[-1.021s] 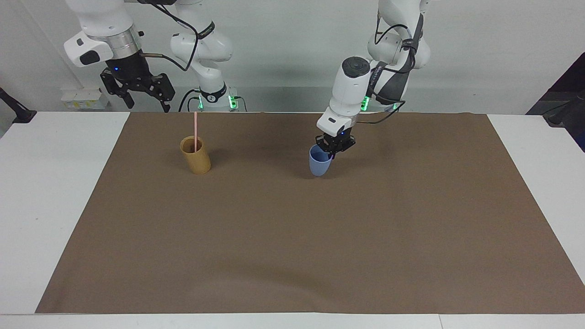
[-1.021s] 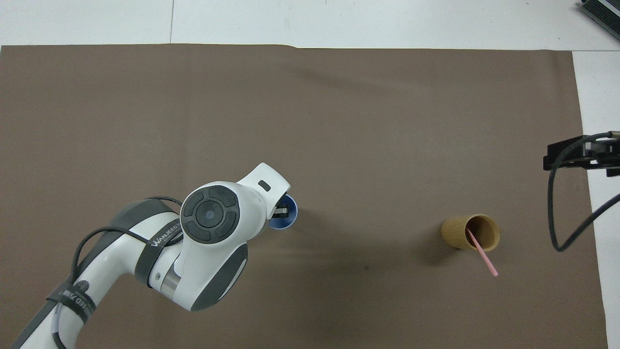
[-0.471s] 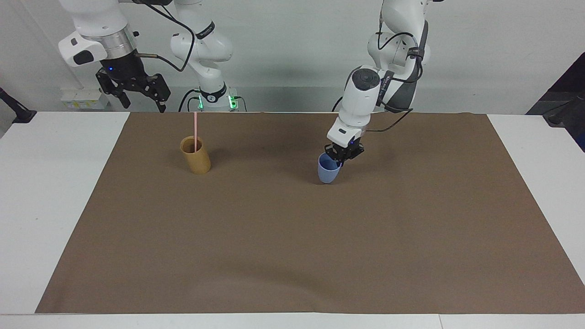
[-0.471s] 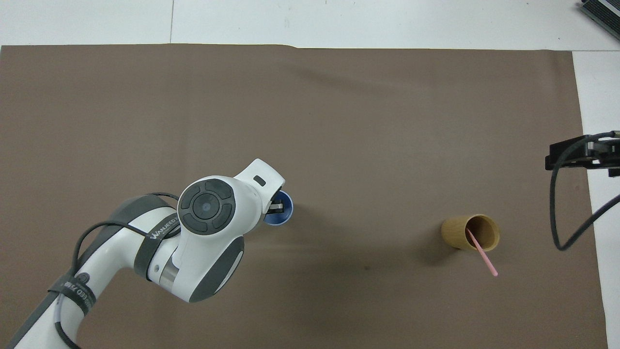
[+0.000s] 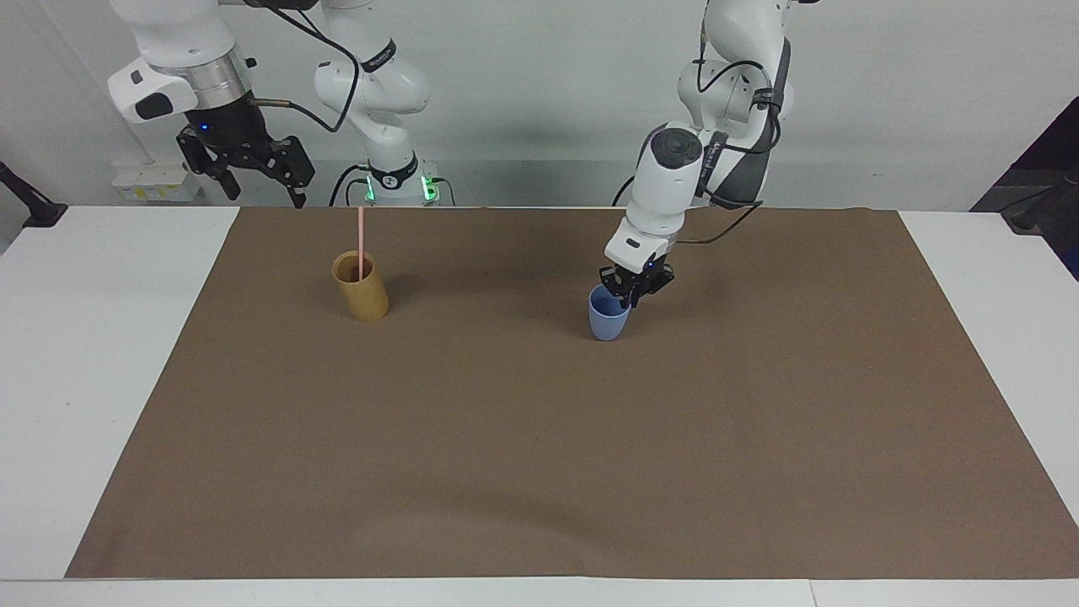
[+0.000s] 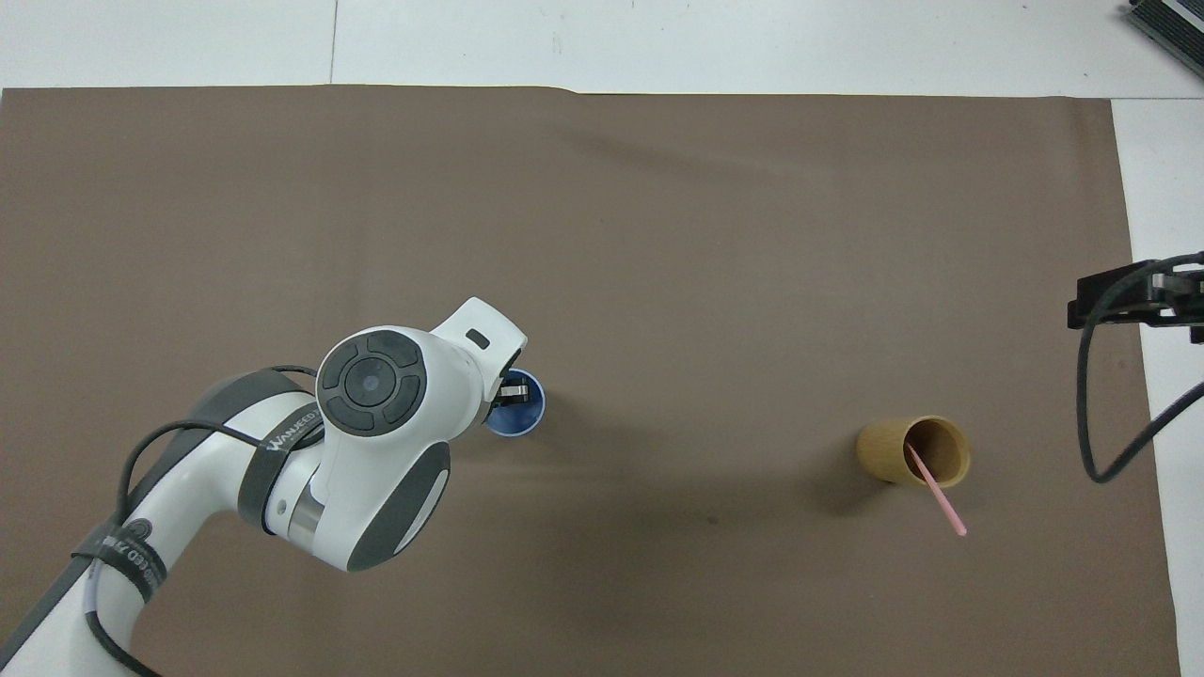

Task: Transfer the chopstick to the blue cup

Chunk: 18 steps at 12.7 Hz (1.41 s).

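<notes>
The chopstick (image 5: 361, 243), light, stiff, likely slippery, stands in the tan cup (image 5: 362, 287), best pinched near its top; left gripper (image 5: 630, 297) sits at the blue cup (image 5: 609, 313), grip unclear, while right gripper (image 5: 257, 179) waits, fingers spread, empty.

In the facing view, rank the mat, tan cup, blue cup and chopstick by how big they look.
1. Mat, by far the largest.
2. Tan cup.
3. Blue cup, shorter and narrower than the tan cup.
4. Chopstick: longer than the tan cup is tall, but so thin it covers least; its lower part is hidden inside the tan cup.
</notes>
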Available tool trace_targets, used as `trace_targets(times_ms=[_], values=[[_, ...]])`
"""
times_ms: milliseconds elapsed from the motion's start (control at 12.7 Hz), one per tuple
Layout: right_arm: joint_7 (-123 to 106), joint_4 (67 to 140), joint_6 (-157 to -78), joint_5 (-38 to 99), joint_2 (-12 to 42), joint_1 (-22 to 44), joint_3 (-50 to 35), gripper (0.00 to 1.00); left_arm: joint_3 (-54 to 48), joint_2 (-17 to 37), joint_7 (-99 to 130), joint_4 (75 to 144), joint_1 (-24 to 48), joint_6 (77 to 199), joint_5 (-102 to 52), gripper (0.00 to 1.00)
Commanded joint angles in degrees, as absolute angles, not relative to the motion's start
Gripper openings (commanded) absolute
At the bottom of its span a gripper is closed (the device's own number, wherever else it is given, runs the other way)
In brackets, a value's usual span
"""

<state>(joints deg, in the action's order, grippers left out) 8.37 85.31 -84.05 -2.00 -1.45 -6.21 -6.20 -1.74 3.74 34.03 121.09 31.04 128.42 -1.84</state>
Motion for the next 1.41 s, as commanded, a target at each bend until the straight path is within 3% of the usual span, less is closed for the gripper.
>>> trace_targets(times_ms=[0, 157, 393, 707, 1336], values=[[7.1, 86.9, -86.4, -2.0, -2.3, -6.2, -6.4, 1.00, -2.0, 3.2, 34.5, 121.9, 30.8, 129.5, -1.5, 0.34], [7.3, 87.6, -86.5, -2.0, -2.7, -6.1, -6.5, 1.00, -1.9, 3.3, 34.5, 121.5, 30.8, 128.7, -1.5, 0.54], [7.4, 89.1, -86.6, -2.0, -3.2, -6.0, -6.9, 1.00, -1.5, 1.5, 33.5, 118.2, 30.2, 124.4, -1.5, 1.00], [7.2, 95.9, -89.7, -2.0, -7.1, -5.8, -6.9, 1.00, -1.5, 1.1, 24.6, 102.9, 23.7, 105.1, -1.7, 1.00], [6.9, 114.0, -96.2, 0.4, -14.6, -5.7, -6.9, 1.00, -1.5, 0.9, 8.2, 94.7, 10.1, 97.2, -1.1, 1.00]])
